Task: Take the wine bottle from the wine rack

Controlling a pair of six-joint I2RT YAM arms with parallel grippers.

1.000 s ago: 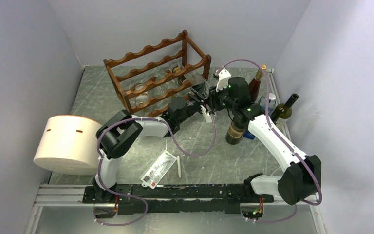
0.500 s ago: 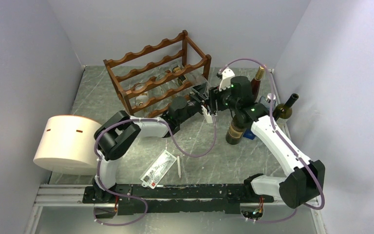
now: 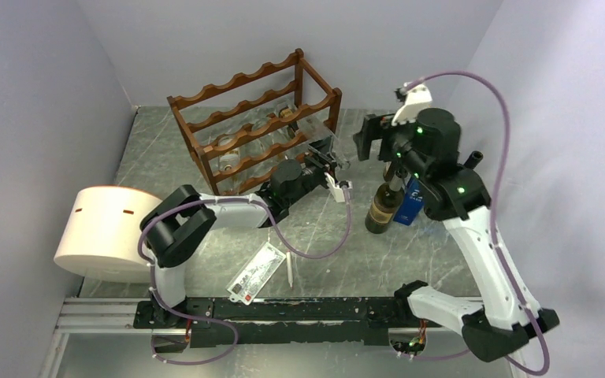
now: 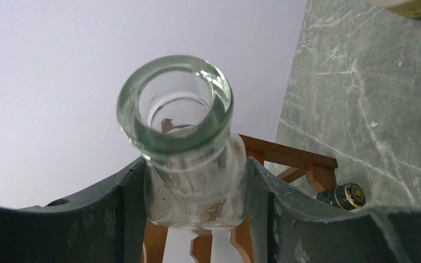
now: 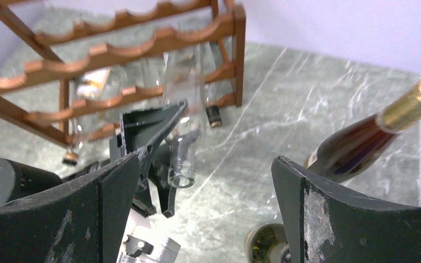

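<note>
- Wine bottle [image 4: 189, 164], clear glass, is lying in the wine rack [image 3: 244, 110] near its right-hand end, with the neck poking out on the side facing the arms.
- Left gripper [image 4: 192, 192] is clamping the bottle's shoulder, below the neck.
- Left wrist view is giving you the close detail: the mouth is open with no cork, and both fingers [image 4: 126, 213] are pressing the sides of the shoulder. It's also catching a foil-capped bottle end [image 4: 346, 196] low in the rack.
- Top view is giving you what the wrist misses. Right gripper [image 3: 370, 138] is hanging in the air right of the rack, apart from the bottle. A dark bottle [image 3: 380, 206] is standing upright just beside a blue carton [image 3: 410, 206].
- Right wrist view is showing its own fingers [image 5: 87, 213] spread wide with nothing between them. A brown bottle [image 5: 373, 137] with gold foil is standing upright at the right.
- Writing: you're getting nothing readable. The print on the card [image 3: 256, 272], the carton's white lettering and the dark bottle's label are all too small.
- Surface: everything is sitting on a grey-green marbled table [image 3: 165, 150] with pale walls around it. A white cylinder [image 3: 106, 232] is lying at the left, and a white stick [image 3: 290, 268] is lying beside the card.
</note>
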